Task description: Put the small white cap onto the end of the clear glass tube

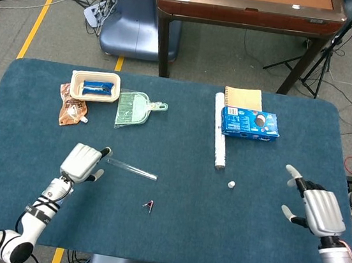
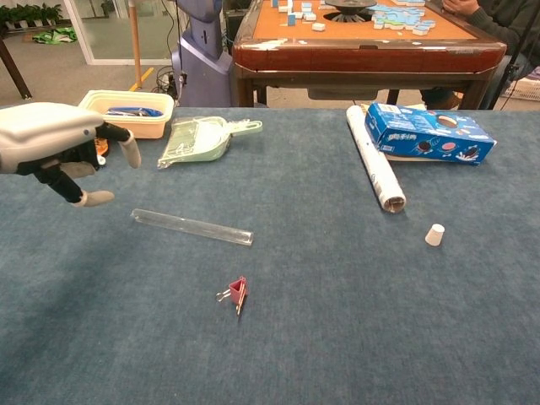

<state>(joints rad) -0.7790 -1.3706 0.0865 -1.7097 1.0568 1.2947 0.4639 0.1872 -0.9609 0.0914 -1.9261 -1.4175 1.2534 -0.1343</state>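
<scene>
The clear glass tube (image 1: 131,168) (image 2: 191,227) lies flat on the blue table, left of centre. My left hand (image 1: 83,162) (image 2: 59,148) hovers just left of the tube's near end, fingers apart and holding nothing. The small white cap (image 1: 231,184) (image 2: 434,234) stands alone on the cloth right of centre, below the end of a white roll. My right hand (image 1: 316,208) is well to the right of the cap, open with fingers spread; the chest view does not show it.
A white roll (image 1: 218,138) (image 2: 375,169) and a blue snack box (image 1: 250,123) (image 2: 429,132) lie behind the cap. A small red binder clip (image 1: 148,205) (image 2: 236,293) sits below the tube. A green dustpan (image 1: 134,109), cream tray (image 1: 95,87) and wrapper (image 1: 72,111) are back left.
</scene>
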